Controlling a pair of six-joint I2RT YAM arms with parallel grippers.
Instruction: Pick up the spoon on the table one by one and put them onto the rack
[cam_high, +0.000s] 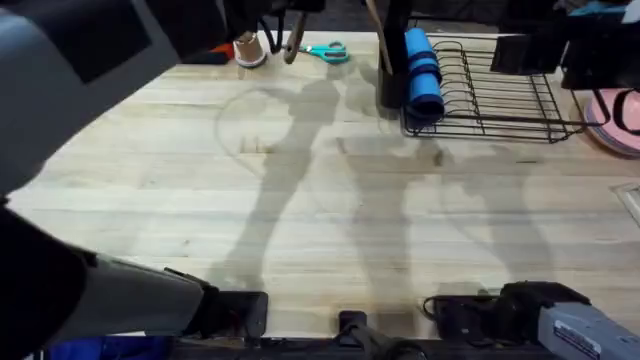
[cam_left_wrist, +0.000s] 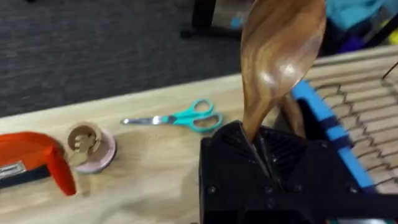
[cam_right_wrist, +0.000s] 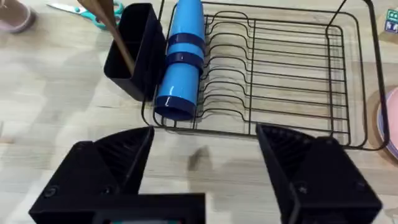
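Note:
My left gripper (cam_left_wrist: 258, 146) is shut on a brown wooden spoon (cam_left_wrist: 280, 53), whose bowl stands up in front of the wrist camera. In the overhead view that arm reaches to the table's far edge, and the held spoon (cam_high: 291, 47) hangs near the scissors. A second spoon (cam_right_wrist: 114, 31) leans in the tall black utensil cup (cam_right_wrist: 134, 50) at the left end of the black wire rack (cam_right_wrist: 280, 74); its handle (cam_high: 374, 30) also sticks up from the cup (cam_high: 391, 75). My right gripper (cam_right_wrist: 205, 180) is open and holds nothing, hovering over the table (cam_high: 320, 200) short of the rack (cam_high: 500, 95).
A blue cylinder (cam_high: 422, 75) lies on the rack beside the cup. Teal-handled scissors (cam_high: 325, 50), a small tape roll (cam_high: 248, 50) and an orange tool (cam_left_wrist: 37, 162) sit along the far edge. Pink plates (cam_high: 615, 125) lie right of the rack.

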